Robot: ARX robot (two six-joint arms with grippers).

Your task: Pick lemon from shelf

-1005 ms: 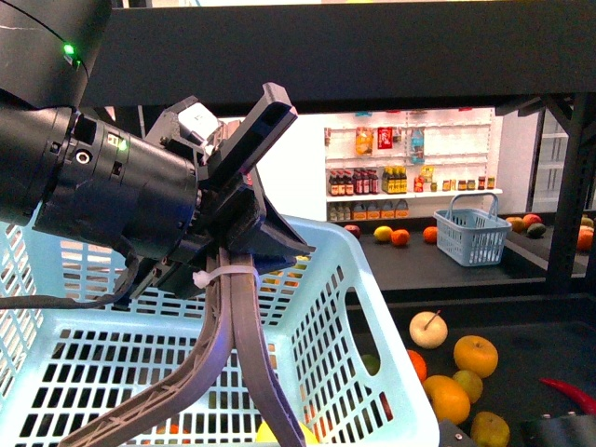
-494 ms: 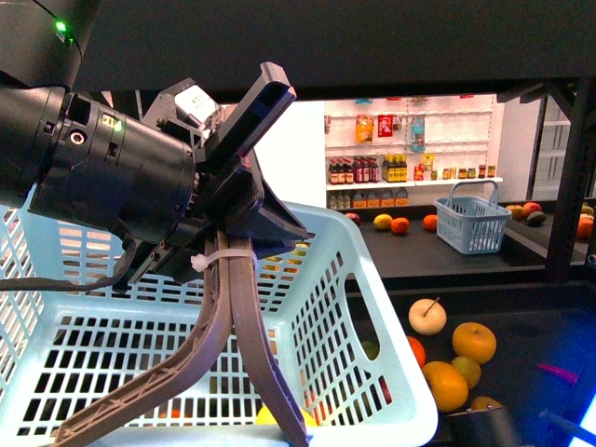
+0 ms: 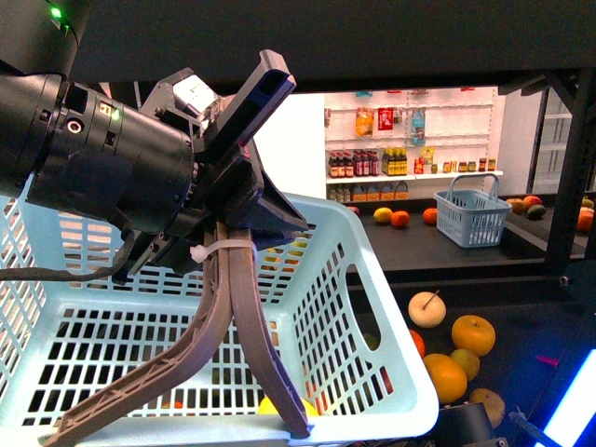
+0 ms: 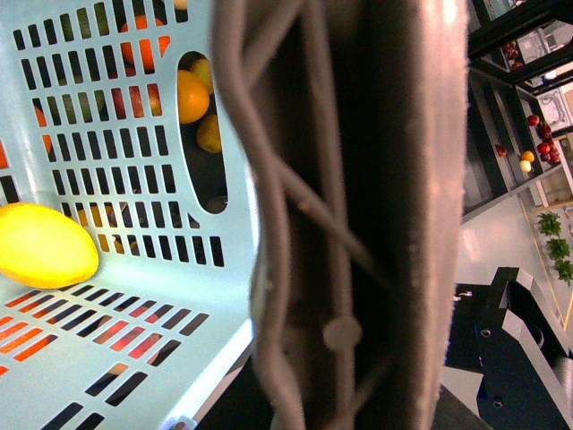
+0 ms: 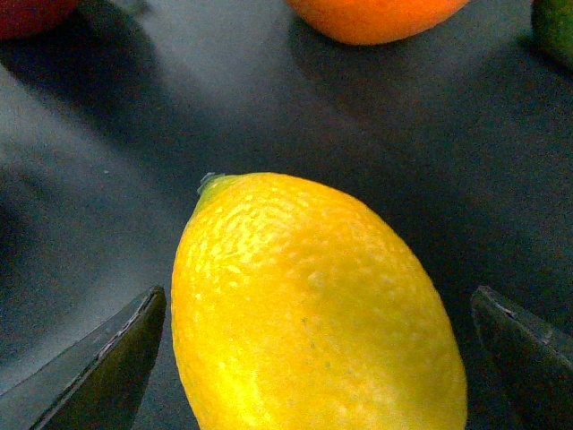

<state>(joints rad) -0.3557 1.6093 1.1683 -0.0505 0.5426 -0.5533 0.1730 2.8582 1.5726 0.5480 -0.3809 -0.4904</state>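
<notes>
Closing on the lemon (image 5: 313, 296) is, by my judgement, the step in hand. It lies on its side on the dark deck of the shelf (image 5: 107, 125), and the right gripper (image 5: 313, 363) straddles it with jaws wide. One dark fingertip (image 5: 103, 367) stands on either flank, and neither touches the peel. The tapered tip points away from the camera, so the jaws stand across the fruit's shorter width, which looks the sound way to take it.

To do this well, the arm should probably ease a little lower so the pads meet the widest part, then close slowly and evenly. The skin is rounded, and a high or lopsided pinch would likely squirt it along the deck. An orange fruit (image 5: 376, 13) lies near on the same deck, apart from the lemon, so a straight upward lift seems safest.

The left gripper (image 3: 177, 433), jaws closed on the brown handle, holds the pale blue basket (image 3: 372, 279) at near left, where a yellow fruit (image 4: 45, 244) lies.
</notes>
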